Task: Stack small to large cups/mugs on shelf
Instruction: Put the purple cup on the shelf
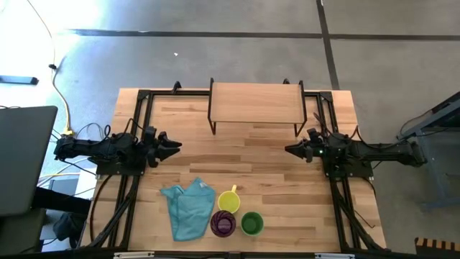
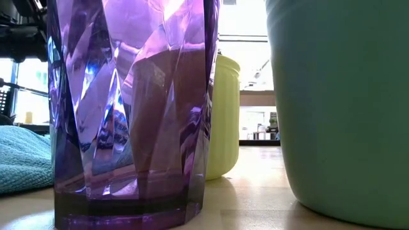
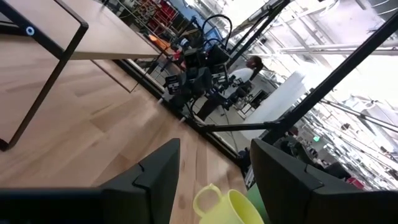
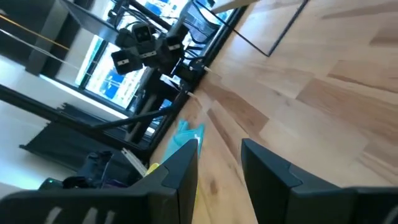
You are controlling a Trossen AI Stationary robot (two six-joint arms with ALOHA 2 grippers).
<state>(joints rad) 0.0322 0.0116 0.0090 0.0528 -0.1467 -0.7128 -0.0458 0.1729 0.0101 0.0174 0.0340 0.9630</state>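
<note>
I saw the small yellow plastic mug [image 1: 228, 200] upright at lower centre, handle toward the top. Just below it stood the translucent purple faceted tumbler [image 1: 223, 224] and the green plastic cup [image 1: 251, 224], side by side. The light-wood shelf on dark legs [image 1: 256, 103] stood at upper centre, bare.

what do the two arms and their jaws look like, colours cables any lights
Both arms are black and chunky, jointed in blocky segments. The left gripper and right gripper each end in two dark, flat, angular jaws. Black cables run along the left arm. A small green light glows on the right arm near its wrist. A yellow cable lies on the floor beyond the left arm.
</note>
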